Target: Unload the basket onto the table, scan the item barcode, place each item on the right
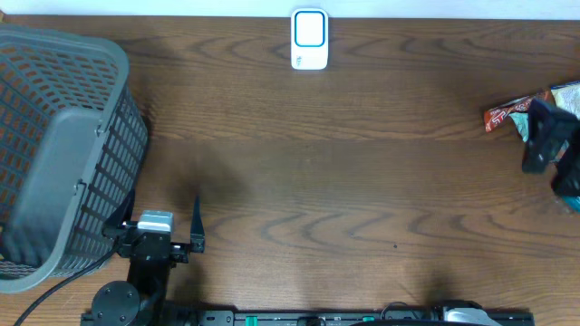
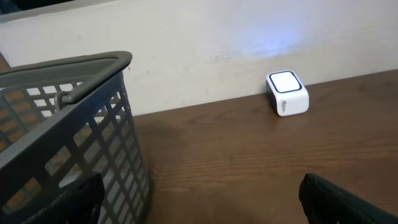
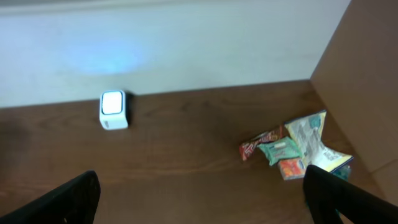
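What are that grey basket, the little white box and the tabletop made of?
Basket: probably matte grey plastic, judging by its moulded lattice walls. White box: smooth plastic, it seems, with a glowing blue-edged window. Tabletop: dark wood or wood-look laminate; grain lines show.

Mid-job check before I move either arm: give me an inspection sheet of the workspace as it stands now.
Surface: brown wooden table, no spills seen.
Job's things: white barcode scanner at the far edge, window lit blue; pile of snack packets at the right side, none picked up.
Clutter: grey mesh basket at the left.
Hands: left hand open and empty, beside the basket; right hand open and empty, near the packets.
Cables: one black cable by the left arm's base.
Surroundings: white wall behind the table; brown panel at the right.
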`<act>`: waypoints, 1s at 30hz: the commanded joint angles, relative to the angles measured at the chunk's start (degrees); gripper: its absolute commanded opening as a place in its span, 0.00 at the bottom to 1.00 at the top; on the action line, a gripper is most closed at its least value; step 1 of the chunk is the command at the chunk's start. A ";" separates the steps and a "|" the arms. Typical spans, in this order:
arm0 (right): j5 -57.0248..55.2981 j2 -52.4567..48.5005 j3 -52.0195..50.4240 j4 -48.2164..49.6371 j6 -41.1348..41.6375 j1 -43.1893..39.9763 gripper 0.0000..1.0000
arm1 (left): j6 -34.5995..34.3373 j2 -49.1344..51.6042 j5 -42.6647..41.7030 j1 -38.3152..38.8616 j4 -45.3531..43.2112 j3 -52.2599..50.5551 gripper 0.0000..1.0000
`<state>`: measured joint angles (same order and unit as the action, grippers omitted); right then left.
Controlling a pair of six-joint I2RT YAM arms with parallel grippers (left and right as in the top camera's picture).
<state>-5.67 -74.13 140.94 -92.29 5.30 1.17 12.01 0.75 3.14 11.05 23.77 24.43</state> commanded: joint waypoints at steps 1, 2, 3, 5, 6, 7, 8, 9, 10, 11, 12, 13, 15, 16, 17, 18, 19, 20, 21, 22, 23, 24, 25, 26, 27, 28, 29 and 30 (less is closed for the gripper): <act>-0.42 2.97 0.04 0.15 0.66 0.22 0.99 | -0.26 -0.13 -0.09 0.17 -0.20 0.11 1.00; -0.39 3.98 -0.24 0.26 0.68 0.22 0.99 | -0.26 -0.13 -0.09 0.17 -0.20 0.11 1.00; -0.35 4.98 -0.68 0.48 0.90 0.22 0.99 | -0.26 -0.13 -0.09 0.17 -0.20 0.11 1.00; -0.37 7.26 -2.36 1.77 2.16 0.22 0.99 | -0.26 -0.13 -0.09 0.17 -0.20 0.11 1.00; -0.35 8.52 -3.72 2.80 2.43 0.22 0.99 | -0.26 -0.13 -0.09 0.17 -0.20 0.11 1.00; -0.35 10.19 -5.86 4.35 2.43 0.22 0.99 | -0.26 -0.13 -0.09 0.17 -0.20 0.11 1.00; -0.33 11.74 -8.13 5.88 2.47 0.22 0.99 | -0.26 -0.13 -0.09 0.17 -0.20 0.11 1.00; -0.35 13.40 -10.82 7.69 2.84 0.22 0.99 | -0.26 -0.13 -0.09 0.17 -0.20 0.11 1.00; -0.26 15.15 -13.77 9.66 2.89 0.22 0.99 | -0.26 -0.13 -0.09 0.17 -0.20 0.11 1.00; -0.11 16.94 -17.07 11.74 2.89 0.22 0.99 | -0.28 -0.13 -0.09 0.17 -0.20 0.11 1.00; 0.07 19.12 -21.18 14.16 2.89 0.22 0.99 | -0.26 -0.13 -0.09 0.17 -0.20 0.11 1.00; 0.09 21.07 -24.96 16.35 3.15 0.22 0.99 | -0.26 -0.13 -0.09 0.17 -0.20 0.11 1.00; 0.07 25.20 -33.20 20.98 4.50 0.22 0.99 | -0.26 -0.13 -0.09 0.17 -0.20 0.11 1.00; 0.07 27.69 -38.34 23.91 5.53 0.22 0.99 | -0.26 -0.13 -0.09 0.17 -0.20 0.11 1.00; 0.07 29.53 -42.10 26.14 6.08 0.22 0.99 | -0.26 -0.13 -0.09 0.17 -0.20 0.11 1.00; 0.04 31.69 -46.75 29.05 6.64 0.22 0.99 | -0.26 -0.13 -0.09 0.17 -0.20 0.11 1.00; 0.07 33.90 -51.47 32.22 6.93 0.22 0.99 | -0.26 -0.13 -0.09 0.17 -0.20 0.11 1.00; 0.07 36.37 -56.94 36.04 6.93 0.22 0.99 | -0.26 -0.13 -0.09 0.17 -0.20 0.11 1.00; 0.04 38.71 -62.31 39.98 6.91 0.22 0.99 | -0.26 -0.13 -0.09 0.17 -0.20 0.11 1.00; 0.04 40.37 -66.14 42.84 6.91 0.22 0.99 | -0.26 -0.13 -0.09 0.17 -0.20 0.11 1.00; 0.04 42.27 -70.60 46.14 6.91 0.20 0.99 | -0.26 -0.13 -0.09 0.17 -0.20 0.11 1.00; 0.04 44.52 -75.47 49.66 6.88 0.11 0.99 | -0.26 -0.13 -0.09 0.17 -0.20 0.11 1.00; 0.07 46.45 -79.45 52.41 6.93 -0.09 0.99 | -0.26 -0.13 -0.09 0.17 -0.20 0.11 1.00; 0.07 48.35 -83.23 55.10 6.91 -0.20 0.99 | -0.26 -0.13 -0.09 0.17 -0.20 0.11 1.00; 0.09 50.29 -86.90 57.77 6.93 -0.39 0.99 | -0.26 -0.13 -0.09 0.17 -0.20 0.11 1.00; 0.09 52.59 -90.92 60.74 7.02 -0.68 0.99 | -0.26 -0.13 -0.09 0.17 -0.20 0.11 1.00; 0.09 54.58 -94.18 63.08 7.17 -1.01 0.99 | -0.26 -0.13 -0.09 0.17 -0.20 0.11 1.00; 0.07 56.57 -97.20 65.09 7.39 -1.36 0.99 | -0.26 -0.13 -0.09 0.17 -0.20 0.11 1.00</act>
<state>-5.74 -22.20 49.84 -30.20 11.55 0.75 12.01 0.75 3.14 11.05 23.75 24.38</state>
